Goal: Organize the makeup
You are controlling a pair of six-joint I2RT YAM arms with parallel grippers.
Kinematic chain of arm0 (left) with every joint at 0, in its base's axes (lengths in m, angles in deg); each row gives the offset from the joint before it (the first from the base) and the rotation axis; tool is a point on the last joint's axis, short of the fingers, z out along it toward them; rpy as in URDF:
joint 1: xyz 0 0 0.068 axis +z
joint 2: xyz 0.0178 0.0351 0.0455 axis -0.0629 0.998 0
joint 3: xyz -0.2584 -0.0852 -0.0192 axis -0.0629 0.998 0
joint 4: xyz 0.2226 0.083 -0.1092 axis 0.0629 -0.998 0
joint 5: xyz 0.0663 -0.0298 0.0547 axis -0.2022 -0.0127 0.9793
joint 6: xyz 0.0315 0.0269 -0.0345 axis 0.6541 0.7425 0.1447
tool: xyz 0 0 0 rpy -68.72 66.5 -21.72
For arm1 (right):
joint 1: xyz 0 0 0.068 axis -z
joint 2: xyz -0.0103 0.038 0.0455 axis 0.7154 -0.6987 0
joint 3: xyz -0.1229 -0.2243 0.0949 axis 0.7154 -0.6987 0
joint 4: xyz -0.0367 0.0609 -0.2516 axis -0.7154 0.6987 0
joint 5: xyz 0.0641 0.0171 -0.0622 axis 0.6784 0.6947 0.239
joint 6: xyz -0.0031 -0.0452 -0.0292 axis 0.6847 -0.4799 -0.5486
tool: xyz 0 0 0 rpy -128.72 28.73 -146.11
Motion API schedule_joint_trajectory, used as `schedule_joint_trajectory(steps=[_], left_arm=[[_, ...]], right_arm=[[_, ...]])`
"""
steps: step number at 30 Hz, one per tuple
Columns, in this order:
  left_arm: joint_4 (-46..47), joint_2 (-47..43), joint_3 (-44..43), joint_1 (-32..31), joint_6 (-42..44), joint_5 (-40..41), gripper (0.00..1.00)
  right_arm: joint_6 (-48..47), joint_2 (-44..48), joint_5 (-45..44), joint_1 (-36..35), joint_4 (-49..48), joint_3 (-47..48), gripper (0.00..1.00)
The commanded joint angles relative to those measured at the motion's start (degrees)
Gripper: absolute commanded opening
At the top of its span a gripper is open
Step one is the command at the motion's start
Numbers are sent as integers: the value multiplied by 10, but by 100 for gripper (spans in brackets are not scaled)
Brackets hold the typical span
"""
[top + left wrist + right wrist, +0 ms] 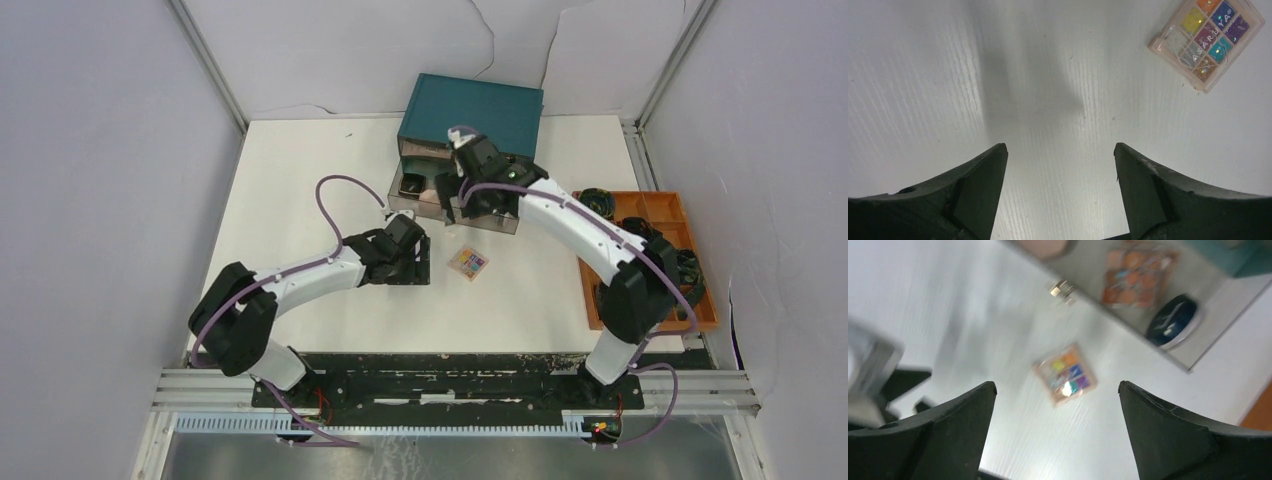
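White table (923,75): matte, faintly streaked, lying beneath both grippers.
Left gripper (1060,150): jaws spread well apart, nothing between them but tabletop; pointed down, close above the table.
Colourful palette (1206,41): square, clear-lidded, glittery pans in yellow, orange, blue, purple and teal; flat on the table, ahead and to the right of the left gripper's fingertips, near but apart from them, turned cornerwise; from the right wrist, seen through the gap between that gripper's fingers, farther out, touching neither.
Right gripper (1055,387): jaws spread wide, clamped on nothing; raised over the front of the drawer; wrist view blurred.
Drawer (1088,280): clear-walled, pulled out of the box, ahead of the right gripper's fingertips, beyond the colourful palette.
Gold knob (1060,288): on the drawer front, straight ahead of the right gripper.
Orange-toned palette (1140,272): inside the drawer, ahead and slightly right of the right gripper.
Dark blue compact (1172,320): round, at the drawer's end, ahead of the right gripper's right finger.
Black compact (411,184): square, at the drawer's opposite end, left of the right gripper.
Pink item (428,193): in the drawer beside the black compact, shape unclear.
Teal box (470,110): behind the drawer, past the right gripper.
Orange tray (660,208): well off to the right gripper's right, dark coiled things inside.
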Motion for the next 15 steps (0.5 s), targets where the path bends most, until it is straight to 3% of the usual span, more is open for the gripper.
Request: schedule_joint_trajectory(steps=[1, 5, 15], left_arm=[[5, -41, 16, 11, 4, 16, 89], [-4, -73, 41, 19, -2, 22, 100], [-50, -164, 81, 29, -24, 53, 99]], right_arm=[[7, 66, 9, -58, 14, -105, 100], [14, 62, 33, -67, -4, -171, 100], [-119, -61, 19, -67, 14, -130, 100]])
